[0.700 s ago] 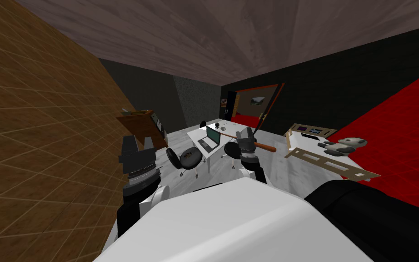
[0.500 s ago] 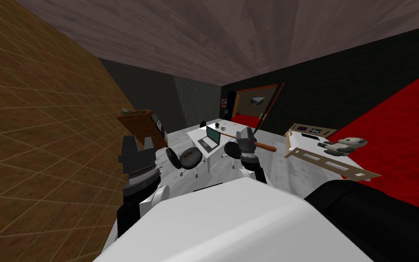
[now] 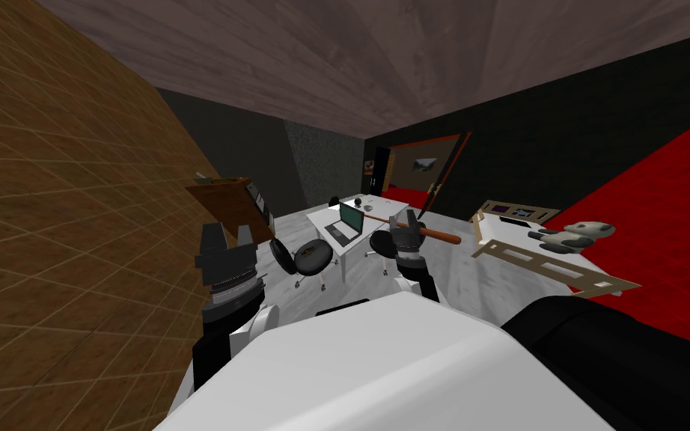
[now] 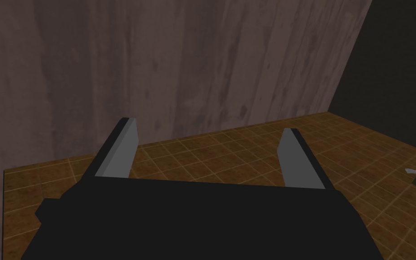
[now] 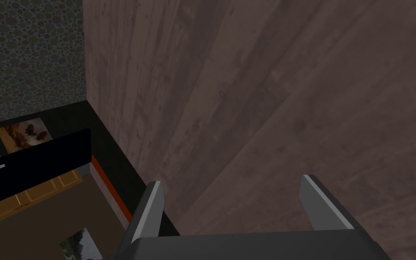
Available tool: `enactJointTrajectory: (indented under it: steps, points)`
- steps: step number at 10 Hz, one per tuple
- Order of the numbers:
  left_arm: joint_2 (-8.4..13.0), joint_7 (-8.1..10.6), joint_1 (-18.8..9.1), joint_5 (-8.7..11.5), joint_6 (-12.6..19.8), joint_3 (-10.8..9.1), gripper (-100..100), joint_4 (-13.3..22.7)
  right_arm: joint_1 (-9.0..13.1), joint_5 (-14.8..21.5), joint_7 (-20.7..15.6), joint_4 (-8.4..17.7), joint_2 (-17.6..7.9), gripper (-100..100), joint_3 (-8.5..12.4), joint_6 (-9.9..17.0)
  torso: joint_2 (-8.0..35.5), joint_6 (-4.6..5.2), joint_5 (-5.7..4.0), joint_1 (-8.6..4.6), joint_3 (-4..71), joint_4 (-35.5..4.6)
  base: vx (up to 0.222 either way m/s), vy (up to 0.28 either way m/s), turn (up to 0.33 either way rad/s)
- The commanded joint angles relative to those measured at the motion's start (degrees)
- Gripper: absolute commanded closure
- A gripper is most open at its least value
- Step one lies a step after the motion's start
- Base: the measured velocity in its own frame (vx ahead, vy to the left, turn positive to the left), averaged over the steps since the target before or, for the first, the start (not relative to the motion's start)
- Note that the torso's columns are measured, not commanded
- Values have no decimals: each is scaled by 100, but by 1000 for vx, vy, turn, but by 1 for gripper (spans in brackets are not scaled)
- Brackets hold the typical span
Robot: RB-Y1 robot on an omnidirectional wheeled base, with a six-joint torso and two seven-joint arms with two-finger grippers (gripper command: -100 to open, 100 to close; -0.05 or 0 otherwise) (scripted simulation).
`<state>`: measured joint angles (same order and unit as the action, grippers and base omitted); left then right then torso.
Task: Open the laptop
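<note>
Brown tiled wall (image 3: 59, 187) left; white desk (image 3: 382, 204), black chairs (image 3: 313, 257), grey floor (image 3: 471, 280); red wall (image 3: 673, 217), perhaps, right.

Left claw (image 4: 209, 125) and right claw (image 5: 232, 179): grey blades, dark boxes.

Home study-bedroom: a white desk (image 3: 382, 205) with laptop (image 3: 345, 224), black swivel chairs (image 3: 312, 258), and a bed (image 3: 545, 263) bearing a plush toy (image 3: 575, 234).

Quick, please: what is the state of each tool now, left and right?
Left tool: open, holding nothing.
Right tool: open, holding nothing.
</note>
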<state>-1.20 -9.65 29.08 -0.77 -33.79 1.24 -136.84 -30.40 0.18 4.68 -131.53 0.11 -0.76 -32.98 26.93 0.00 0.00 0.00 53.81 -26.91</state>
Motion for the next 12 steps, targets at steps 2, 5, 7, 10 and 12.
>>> enactJointTrajectory:
  steps: [2,5,7,10,12]
  points:
    - [0,0,0,0,0,0,0,0,0,0,0,0,0,0,0,0,846,0,0,0,1692,-846,0,0,0]
    - [0,0,1,0,0,0,0,2,39,138,-133,89,-446,-100,35,42,1514,0,0,-1,3045,-1513,10,-3,28]
    - [0,0,1,0,0,0,0,3,79,283,-273,177,-690,-100,72,84,1531,0,0,0,3077,-1534,21,-7,46]
    - [0,0,1,0,0,0,0,3,158,579,-557,347,-994,-100,146,168,1535,0,0,-2,3076,-1537,28,-13,62]
    - [0,0,1,0,1,0,0,3,221,816,-785,480,-1162,-100,206,235,1536,0,0,1,3076,-1537,30,-13,86]
